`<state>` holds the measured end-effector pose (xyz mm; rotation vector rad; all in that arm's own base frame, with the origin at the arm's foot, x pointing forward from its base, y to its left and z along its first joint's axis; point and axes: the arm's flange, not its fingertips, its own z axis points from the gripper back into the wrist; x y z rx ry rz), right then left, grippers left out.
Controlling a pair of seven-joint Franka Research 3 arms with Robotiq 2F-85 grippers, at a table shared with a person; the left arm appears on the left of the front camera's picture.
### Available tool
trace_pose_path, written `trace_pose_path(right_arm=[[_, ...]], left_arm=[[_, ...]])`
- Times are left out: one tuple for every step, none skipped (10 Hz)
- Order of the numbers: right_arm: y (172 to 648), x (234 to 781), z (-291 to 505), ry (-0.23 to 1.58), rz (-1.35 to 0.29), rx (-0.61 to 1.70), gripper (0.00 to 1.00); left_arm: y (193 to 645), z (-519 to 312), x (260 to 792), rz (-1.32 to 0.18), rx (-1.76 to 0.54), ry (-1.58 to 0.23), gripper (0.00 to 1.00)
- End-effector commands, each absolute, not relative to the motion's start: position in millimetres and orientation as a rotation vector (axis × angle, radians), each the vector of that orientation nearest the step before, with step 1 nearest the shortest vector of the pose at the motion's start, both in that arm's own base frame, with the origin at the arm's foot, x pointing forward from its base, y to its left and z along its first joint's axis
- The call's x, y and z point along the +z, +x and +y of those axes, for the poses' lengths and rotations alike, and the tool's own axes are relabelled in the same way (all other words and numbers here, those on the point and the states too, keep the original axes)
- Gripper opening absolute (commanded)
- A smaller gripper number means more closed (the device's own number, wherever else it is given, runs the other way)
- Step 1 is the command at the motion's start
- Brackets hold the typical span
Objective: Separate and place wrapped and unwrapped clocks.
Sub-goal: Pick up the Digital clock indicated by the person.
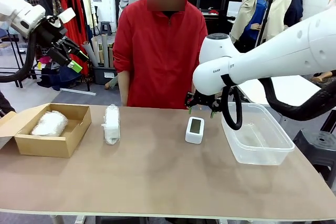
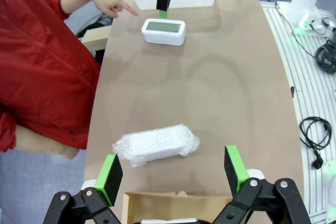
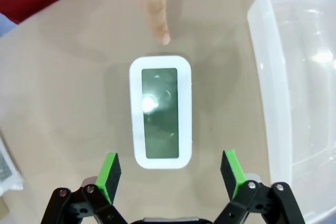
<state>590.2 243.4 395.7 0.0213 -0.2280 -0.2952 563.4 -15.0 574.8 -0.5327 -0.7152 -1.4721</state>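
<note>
The bare white clock with a grey screen lies on the table, and a person's finger points at its far end. My right gripper hovers open just above it, a pad on each side. One bubble-wrapped clock lies on the table left of centre. Another wrapped clock rests inside the cardboard box. My left gripper is raised high at the left, open and empty, looking down over the wrapped bundle on the table.
A clear plastic tub stands right of the clock, close to my right gripper. The person in a red top stands at the far edge. The left wrist view shows the pointing hand and cables on the floor.
</note>
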Motion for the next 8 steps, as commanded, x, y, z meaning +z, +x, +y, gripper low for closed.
trace_pose_path(right_arm=[[600.9,389.0,252.4,0.031,-0.242,-0.334,1.0],[603.3,380.9,252.8,0.013,-0.224,-0.331,1.0],[605.7,371.8,253.4,0.005,-0.21,-0.324,1.0],[610.4,364.4,251.8,0.0,-0.208,-0.323,1.0],[614.1,358.4,251.0,0.006,-0.194,-0.323,1.0],[615.7,352.0,250.8,0.003,-0.175,-0.325,1.0],[615.3,344.7,251.2,0.002,-0.16,-0.329,1.0],[616.5,338.6,251.8,0.021,-0.154,-0.326,1.0]], left_arm=[[561.0,-14.1,575.6,-0.706,-1.476,-0.526,1.0],[561.0,-14.1,575.6,-0.706,-1.476,-0.526,1.0],[561.0,-14.1,575.6,-0.706,-1.476,-0.526,1.0],[561.0,-14.1,575.6,-0.706,-1.476,-0.526,1.0],[561.0,-14.1,575.6,-0.706,-1.476,-0.526,1.0],[561.0,-14.1,575.6,-0.706,-1.476,-0.526,1.0],[561.0,-14.1,575.6,-0.706,-1.476,-0.526,1.0],[561.0,-14.1,575.6,-0.706,-1.476,-0.526,1.0]])
